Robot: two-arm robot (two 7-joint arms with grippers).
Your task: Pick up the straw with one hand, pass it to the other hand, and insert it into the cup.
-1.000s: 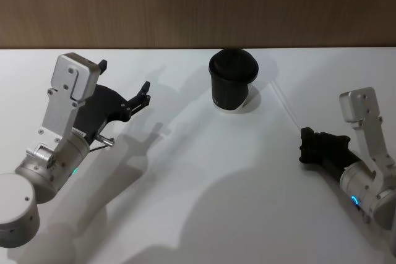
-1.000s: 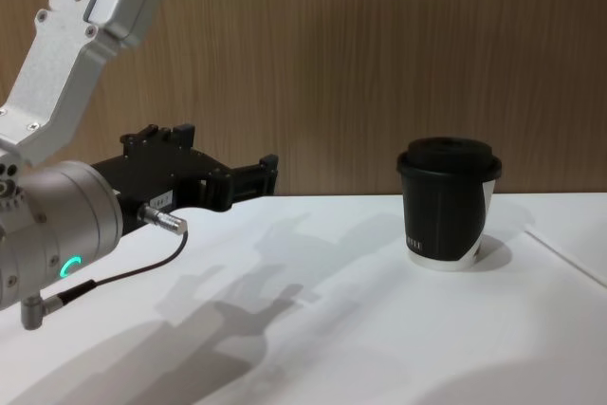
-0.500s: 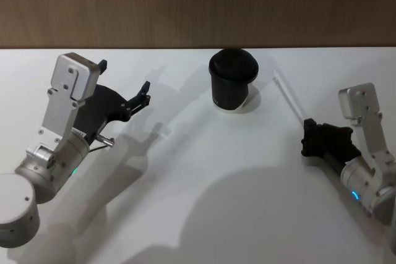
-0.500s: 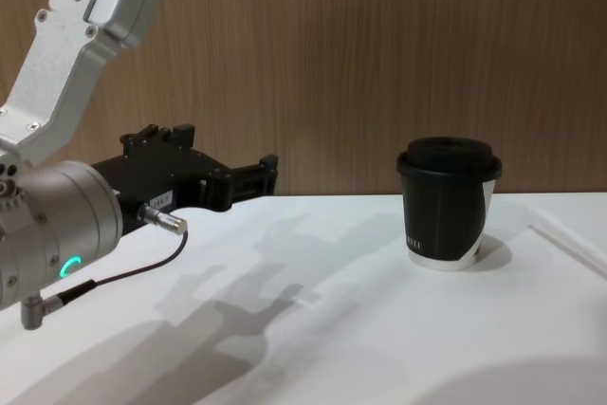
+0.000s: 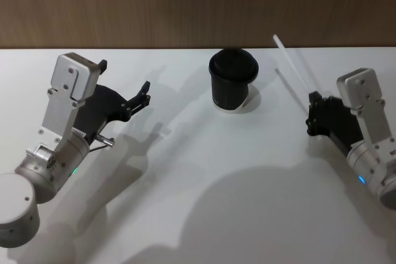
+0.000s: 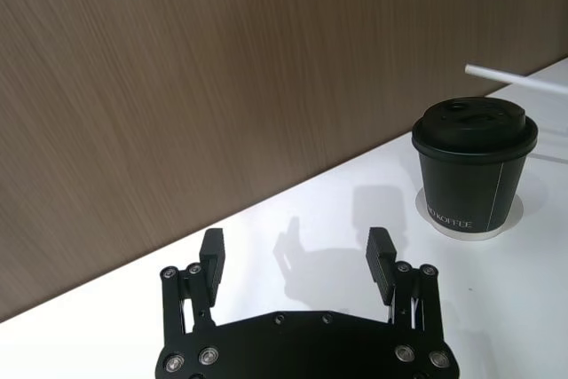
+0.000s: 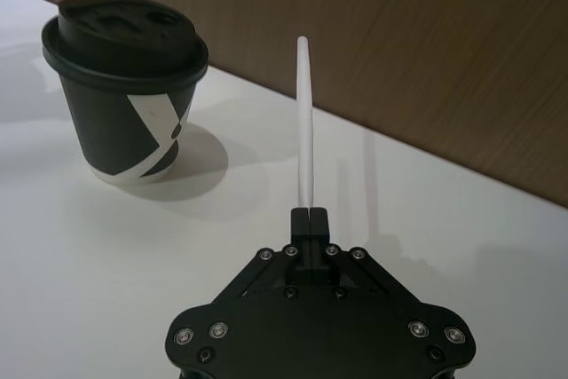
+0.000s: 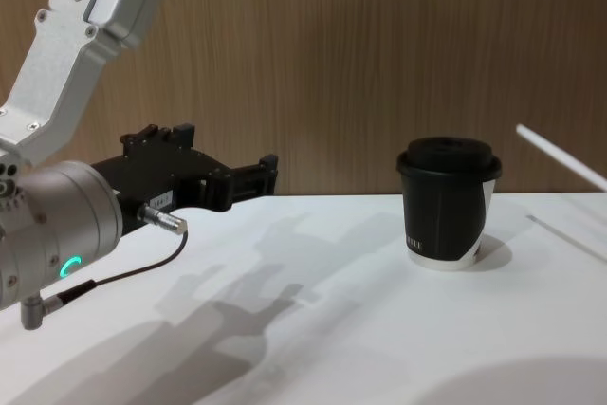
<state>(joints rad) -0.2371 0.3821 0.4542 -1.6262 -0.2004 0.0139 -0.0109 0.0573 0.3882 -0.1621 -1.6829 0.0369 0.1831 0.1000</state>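
Straw (image 7: pixel 306 122): light, thin, stiff but easily crushed, probably slick; judged best taken gently near mid-length.
Right hand (image 7: pixel 309 215): fingers together, clamped on the straw's lower end; the straw juts up and away from it, clear of the worktop (image 5: pixel 204 171), right of the cup (image 5: pixel 232 81).
Left hand (image 5: pixel 124 75): fingers apart, empty, well left of cup and straw.
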